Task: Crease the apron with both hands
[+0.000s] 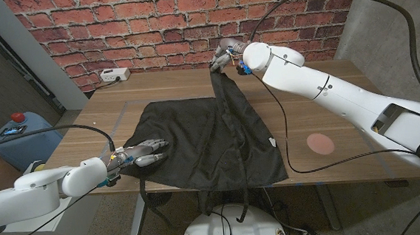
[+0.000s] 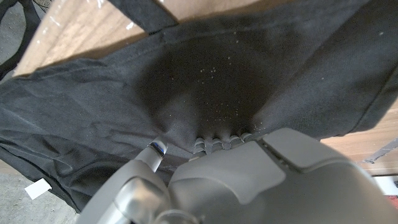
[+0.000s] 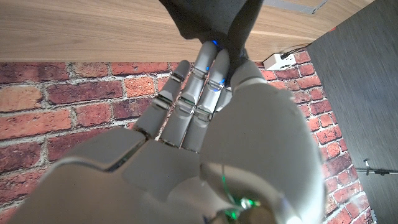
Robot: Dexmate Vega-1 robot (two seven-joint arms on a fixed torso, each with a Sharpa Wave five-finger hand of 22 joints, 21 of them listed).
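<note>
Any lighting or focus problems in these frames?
Head view: evenly lit, sharp; apron reads near-featureless black. Left wrist view: deep shadow on the fabric ahead of the left robot hand, wood overexposed. Right wrist view: right robot hand close, slightly soft.

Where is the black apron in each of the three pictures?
Head view: the black apron lies spread across the middle of the table, one corner lifted by the right hand.
Left wrist view: the apron spreads beyond the left hand, which presses on it.
Right wrist view: a pinched corner at the right hand's fingertips.
Shared landmark: the wooden table.
</note>
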